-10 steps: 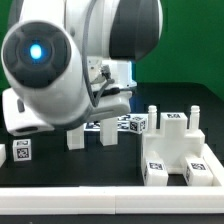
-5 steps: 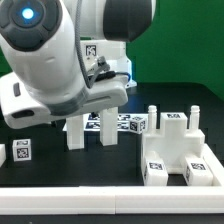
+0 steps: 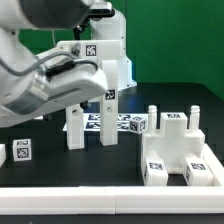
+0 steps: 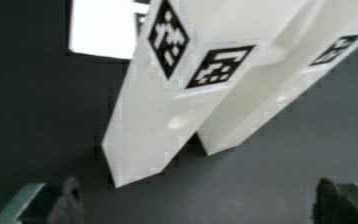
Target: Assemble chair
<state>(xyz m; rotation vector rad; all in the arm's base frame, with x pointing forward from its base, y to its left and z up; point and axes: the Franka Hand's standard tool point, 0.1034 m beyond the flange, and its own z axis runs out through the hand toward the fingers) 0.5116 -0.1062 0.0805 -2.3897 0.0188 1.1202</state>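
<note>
1. The chair is a set of loose white parts spread over the desk (image 3: pixel 100 165). No leg is fitted to the seat, so I judge the work to be at an early stage, with nearly all the joining left.
2. The chair back stands upright near the middle of the desk, its two posts joined by a top rail. The wrist view shows them (image 4: pixel 167 110) as long, tapering bars with flat faces, each carrying a square black-and-white tag.
3. The seat block (image 3: pixel 175 150) sits toward the desk edge nearest the exterior camera, on the exterior view's right. It is chunky and square-cornered, with short posts rising from it. I cannot tell whether those posts are separate pieces already joined.
4. A small tagged cube (image 3: pixel 137 124) lies between the chair back and the seat block. Another tagged piece (image 3: pixel 20 152) rests near the desk edge on the exterior view's left.
5. The parts look like hard, smooth plastic with crisp edges and a faint sheen. The desk surface is dark and matte.
6. The claw (image 4: pixel 197 200) is released, its dark fingertips spread wide with nothing between them. It looks down on the two posts and touches neither.
7. The glossy arm (image 3: pixel 40 85) fills the exterior view's left, and the marker board (image 3: pixel 93 121) lies flat behind the chair back.
</note>
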